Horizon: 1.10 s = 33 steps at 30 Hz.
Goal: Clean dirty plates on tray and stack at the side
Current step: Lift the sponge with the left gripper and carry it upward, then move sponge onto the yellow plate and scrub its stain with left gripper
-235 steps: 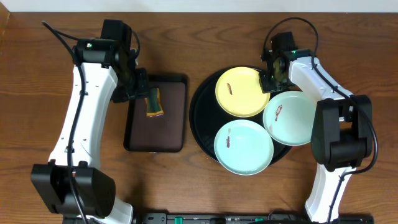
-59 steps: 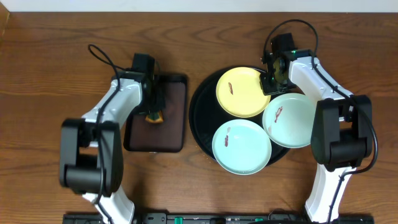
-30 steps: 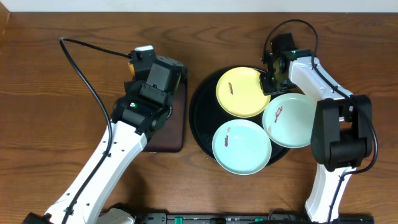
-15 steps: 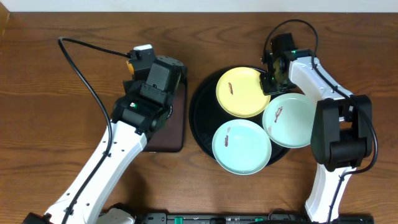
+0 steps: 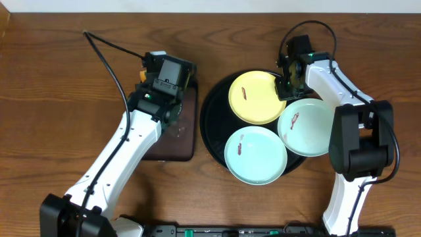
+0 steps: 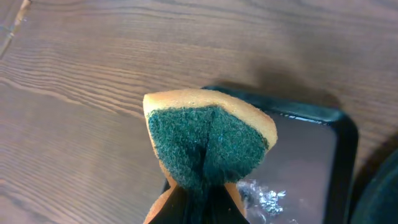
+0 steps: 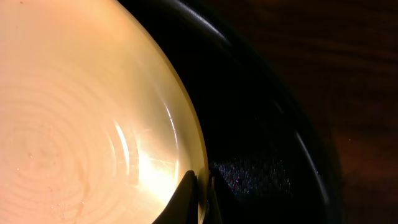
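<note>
Three plates lie on the round black tray (image 5: 214, 125): a pale yellow plate (image 5: 256, 97) at the back and two mint-white plates (image 5: 256, 155) (image 5: 306, 125) in front. Each carries a small reddish-brown smear. My right gripper (image 5: 284, 87) is shut on the yellow plate's right rim; the wrist view has its fingertips pinching that rim (image 7: 200, 193). A yellow sponge (image 6: 208, 140) with a green scouring face is clamped in my left gripper (image 6: 202, 211), above the brown tray's corner. In the overhead view that gripper hides most of the sponge.
The rectangular dark brown tray (image 5: 187, 138) sits left of the black tray, with a small wet foamy patch (image 6: 264, 196) on it. Bare wooden tabletop (image 5: 59, 99) spreads to the left. The left arm's cable arcs over the back left.
My left arm has swung toward the back of the brown tray, carrying the sponge lifted off it. The right arm and all three plates stay as they were.
</note>
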Motion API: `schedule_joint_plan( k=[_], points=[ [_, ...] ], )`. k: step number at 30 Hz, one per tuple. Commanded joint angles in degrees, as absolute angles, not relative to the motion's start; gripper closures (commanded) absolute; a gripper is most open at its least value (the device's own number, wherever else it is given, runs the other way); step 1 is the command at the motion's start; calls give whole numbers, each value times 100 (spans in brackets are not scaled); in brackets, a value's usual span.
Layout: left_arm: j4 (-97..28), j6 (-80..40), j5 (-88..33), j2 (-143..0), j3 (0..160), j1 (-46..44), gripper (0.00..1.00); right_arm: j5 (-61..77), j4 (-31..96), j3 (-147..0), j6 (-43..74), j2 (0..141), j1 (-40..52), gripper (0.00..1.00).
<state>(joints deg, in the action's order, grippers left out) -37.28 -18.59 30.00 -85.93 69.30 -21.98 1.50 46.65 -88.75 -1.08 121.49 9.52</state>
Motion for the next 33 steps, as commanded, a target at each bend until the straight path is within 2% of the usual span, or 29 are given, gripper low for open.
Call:
schedule_joint_plan(
  k=[1,3,8,13,19,26,33],
  points=[
    [-3688,-1885,2550,-8527,6956,-1929,93,154,4668,-8831,-91,12195,1022,93],
    [-3634,-1706,1647,-8530,6967,-1741,93,154,4652,-8831,-91,12195,1022,93],
    [-3682,-1697,1306,-8530,6984,-1406,92,154,4648,-8831,-91,12195,1022,93],
    [-4278,-1653,530,-8545,7470,-982,93,154,4646,-8831,-91,12195,1022,92],
    [-5666,-1660,290,-8932,8805,-633,93,154,4646,-8831,-91,12195,1024,92],
    [-7459,-1378,-89,-10403,10422,-617,93,154,4646,-8831,-91,12195,1022,93],
    [-7081,-1269,-600,-11087,10604,-683,93,156,4641,-8831,-89,12195,1024,94]
  ],
)
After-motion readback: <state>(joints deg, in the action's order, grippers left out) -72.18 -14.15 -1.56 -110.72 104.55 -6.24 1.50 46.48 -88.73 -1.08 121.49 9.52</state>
